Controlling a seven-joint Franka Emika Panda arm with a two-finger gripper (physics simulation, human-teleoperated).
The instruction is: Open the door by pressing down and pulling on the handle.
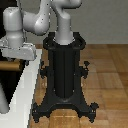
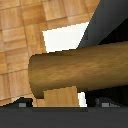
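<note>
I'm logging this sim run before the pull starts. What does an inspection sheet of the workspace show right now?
Surface: wood-plank floor; a white slab at the exterior view's left.
Job's things: the handle, a brass-brown bar, fills the wrist view; only its tip shows in the exterior view. The door is a dark panel behind the handle.
Clutter: nothing seen.
Gripper: gripper hangs at the handle; its dark fingers are set along the bar's length; open or shut cannot be told.
Cables: nothing seen.
Surroundings: black pedestal with splayed feet; pale grey wall behind.
</note>
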